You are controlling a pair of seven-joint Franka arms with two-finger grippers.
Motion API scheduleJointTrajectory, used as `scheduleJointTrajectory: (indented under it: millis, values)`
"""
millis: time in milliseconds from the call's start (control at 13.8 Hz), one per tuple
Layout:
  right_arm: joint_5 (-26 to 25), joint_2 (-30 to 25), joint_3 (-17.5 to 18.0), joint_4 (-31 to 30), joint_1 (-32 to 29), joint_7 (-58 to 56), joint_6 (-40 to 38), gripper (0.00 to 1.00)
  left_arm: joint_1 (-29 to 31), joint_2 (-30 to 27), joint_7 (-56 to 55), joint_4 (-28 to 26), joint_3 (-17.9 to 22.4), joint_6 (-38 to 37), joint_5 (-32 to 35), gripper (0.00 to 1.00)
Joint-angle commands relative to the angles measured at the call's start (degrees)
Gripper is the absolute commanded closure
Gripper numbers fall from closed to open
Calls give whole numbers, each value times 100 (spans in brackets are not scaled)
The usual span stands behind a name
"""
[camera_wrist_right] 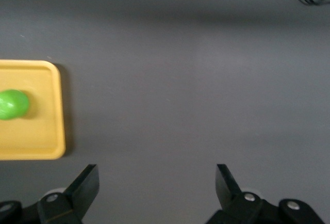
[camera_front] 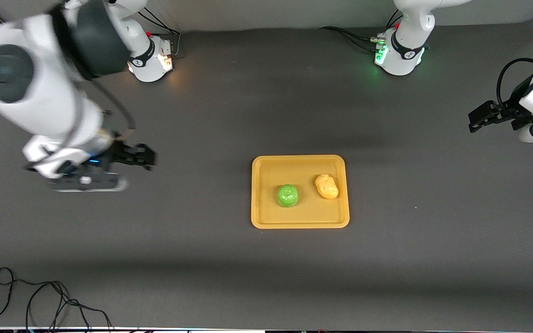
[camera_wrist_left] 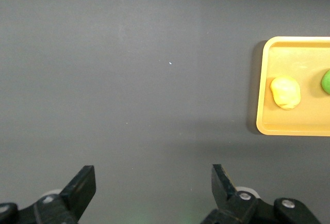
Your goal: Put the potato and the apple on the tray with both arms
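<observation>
Both fruits, apple (camera_front: 288,195) and potato (camera_front: 326,186), on tray (camera_front: 300,224); left claw (camera_wrist_left: 153,188) and right claw (camera_wrist_right: 157,188) spread

The front view looks steeply down from high across the counter (camera_front: 201,259), facing the 2 arm bases. Each wrist view looks down past its own jaws from well above the counter. All 3 share the tray (camera_front: 300,223) (camera_wrist_left: 261,84) (camera_wrist_right: 55,110).

Lighting: even, dim overhead; soft shadow bands cross tabletop (camera_front: 201,115). Right arm (camera_front: 40,97) motion-blurred. Tray (camera_front: 299,224) sharp, glare-free.
</observation>
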Motion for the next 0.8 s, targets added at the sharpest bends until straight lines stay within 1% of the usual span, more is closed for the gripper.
scheduleJointTrajectory:
  millis: [0, 145, 218, 508, 653, 725]
  values:
    - [214, -1048, 90, -1367, -609, -754, 472, 0, 9, 1, 76, 37, -3, -28, 30, 0]
    - [267, -1620, 99, -2070, -1075, -1309, 693, 0, 9, -8, 76, 37, -3, -28, 30, 0]
    - [275, -1779, 90, -2204, -1181, -1459, 694, 0, 18, 1, 76, 37, -3, -28, 30, 0]
    - [267, -1833, 64, -2170, -1726, -2084, 676, 0, 9, 1, 76, 37, -3, -28, 30, 0]
    - [241, -1790, -129, -2127, -1754, -2182, 676, 0, 18, 1, 76, 28, -3, -19, 30, 0]
    - [206, -1763, -165, -2083, -1754, -2164, 667, 0, 9, 1, 76, 37, -3, -19, 30, 0]
